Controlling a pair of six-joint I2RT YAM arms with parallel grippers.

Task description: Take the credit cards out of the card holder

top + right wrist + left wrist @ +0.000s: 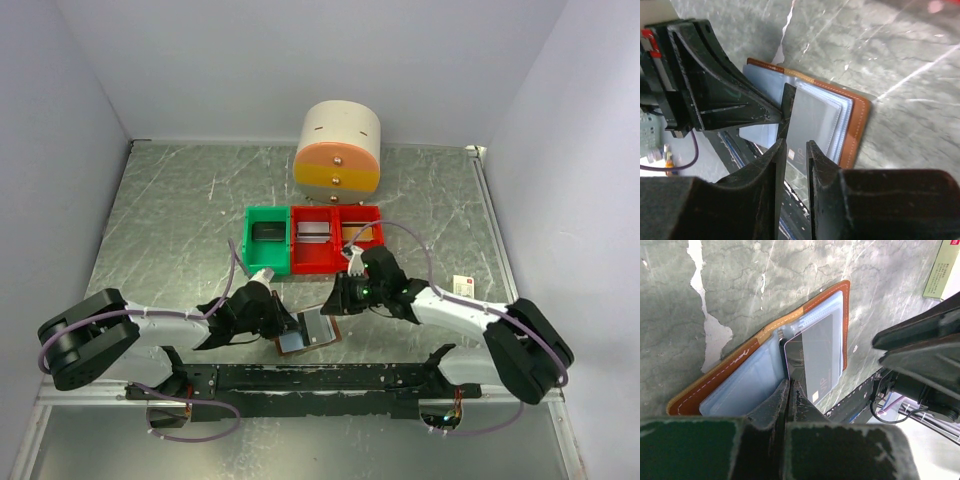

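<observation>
The edge of a card sticking out of the card holder (308,332) — stitched brown leather, pale sleeves — is pinched by the closed left gripper (789,388); the right gripper (797,150), slightly parted, is above the flat grey card (812,120).

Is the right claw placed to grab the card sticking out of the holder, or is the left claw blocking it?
No, not yet. The card juts from the card holder toward the left claw; the right claw is slightly open above the card. The left claw grips the card's protruding edge, near the fold.
</observation>
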